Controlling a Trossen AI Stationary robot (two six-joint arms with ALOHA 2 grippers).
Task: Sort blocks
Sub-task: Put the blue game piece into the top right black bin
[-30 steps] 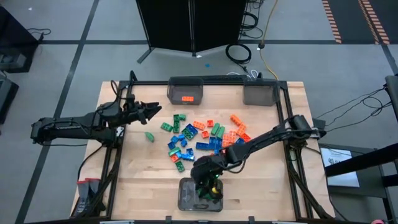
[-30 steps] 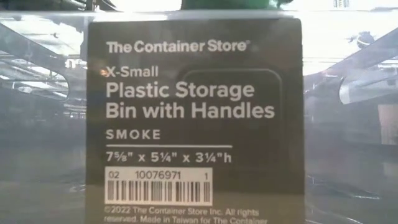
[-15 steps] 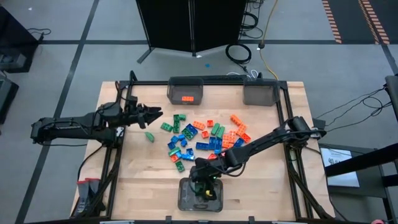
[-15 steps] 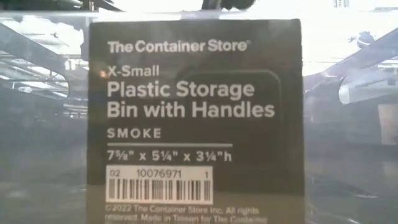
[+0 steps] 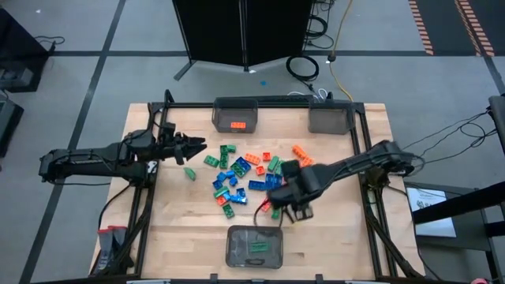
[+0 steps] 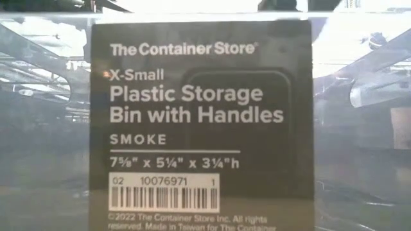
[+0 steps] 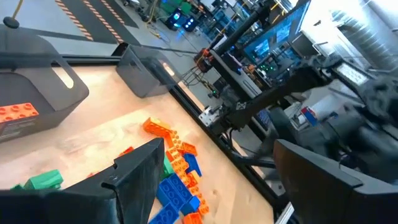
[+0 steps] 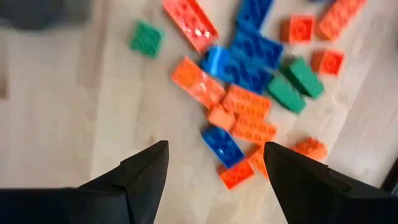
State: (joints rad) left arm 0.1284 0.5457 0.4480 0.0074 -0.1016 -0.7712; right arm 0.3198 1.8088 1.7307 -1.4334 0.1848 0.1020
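Observation:
The blocks (image 5: 256, 175), orange, green and blue, lie in a loose pile on the wooden table's middle; in the right wrist view the blocks (image 8: 249, 106) show below my fingers. One green block (image 5: 190, 172) lies apart at the left. My right gripper (image 5: 284, 203) hangs above the pile's near right part, pointing down, open (image 8: 216, 146) with nothing between its fingers. My left gripper (image 5: 197, 144) waits level above the table's left side, open (image 7: 217, 146) and holding nothing.
A grey bin (image 5: 230, 256) at the near edge holds a green block (image 5: 258, 247). At the far edge, one bin (image 5: 225, 110) holds an orange block (image 5: 235, 125) and another bin (image 5: 330, 118) stands to its right. A bin label (image 6: 199, 128) fills the low view.
My right gripper has risen out of the near bin and gone toward the far right, over the pile's near right part, tipping until it points down. A green block stays in the bin.

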